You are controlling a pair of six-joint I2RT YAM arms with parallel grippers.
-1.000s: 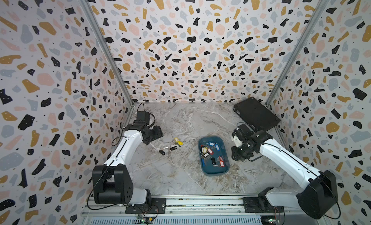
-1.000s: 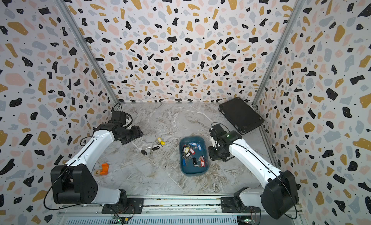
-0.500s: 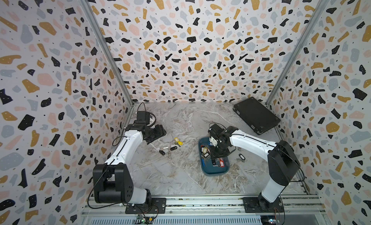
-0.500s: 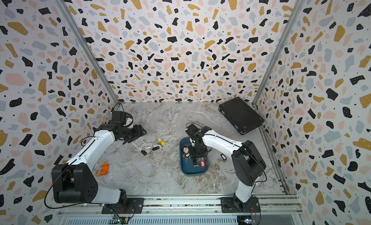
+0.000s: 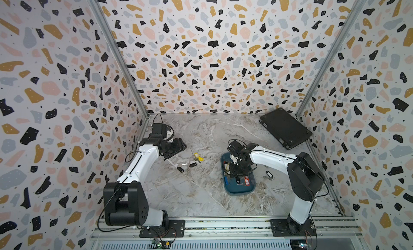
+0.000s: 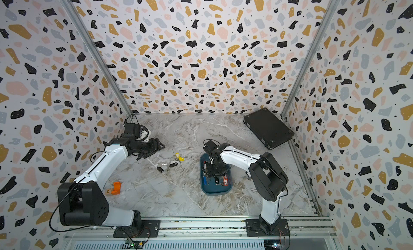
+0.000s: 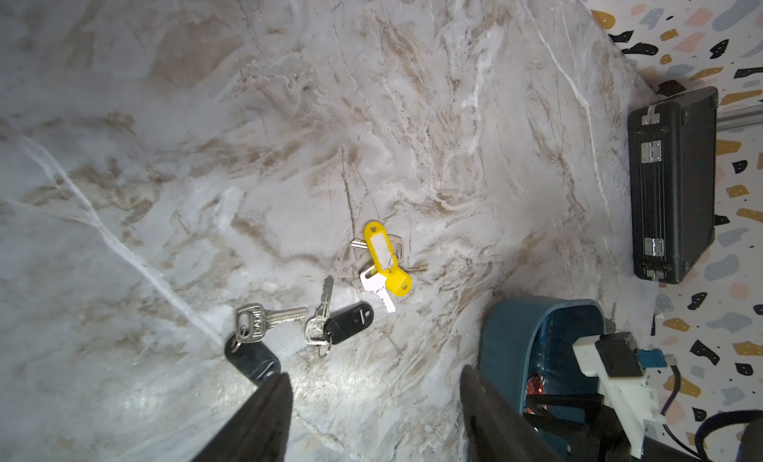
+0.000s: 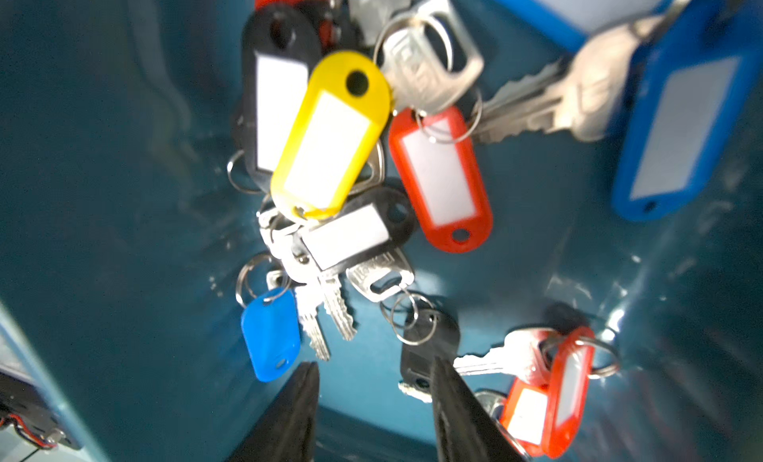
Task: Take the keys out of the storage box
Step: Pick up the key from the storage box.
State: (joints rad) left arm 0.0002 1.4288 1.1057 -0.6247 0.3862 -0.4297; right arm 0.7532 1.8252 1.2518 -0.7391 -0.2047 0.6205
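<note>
The storage box (image 5: pixel 237 193) is a shallow teal tray on the marble table, seen in both top views (image 6: pixel 214 193). Several keys lie in it with a yellow tag (image 8: pixel 330 138), a red tag (image 8: pixel 441 179) and blue and black tags. My right gripper (image 8: pixel 373 365) hangs open just above the box floor (image 8: pixel 103 191) with nothing between its fingers, and a black-tagged key (image 8: pixel 427 348) lies beside one finger. My left gripper (image 7: pixel 373 377) is open over bare table. Just beyond it lie keys with yellow tags (image 7: pixel 386 257) and black tags (image 7: pixel 349 321).
A flat black case (image 5: pixel 285 128) lies at the back right corner. One more tagged key (image 5: pixel 269 175) lies on the table right of the box. A small orange piece (image 6: pixel 116 187) sits by the left arm's base. Patterned walls close in three sides.
My right arm swung from the right of the box to over it and dipped inside, its jaws opening wider. A tagged key lies where it was. The left arm barely moved.
</note>
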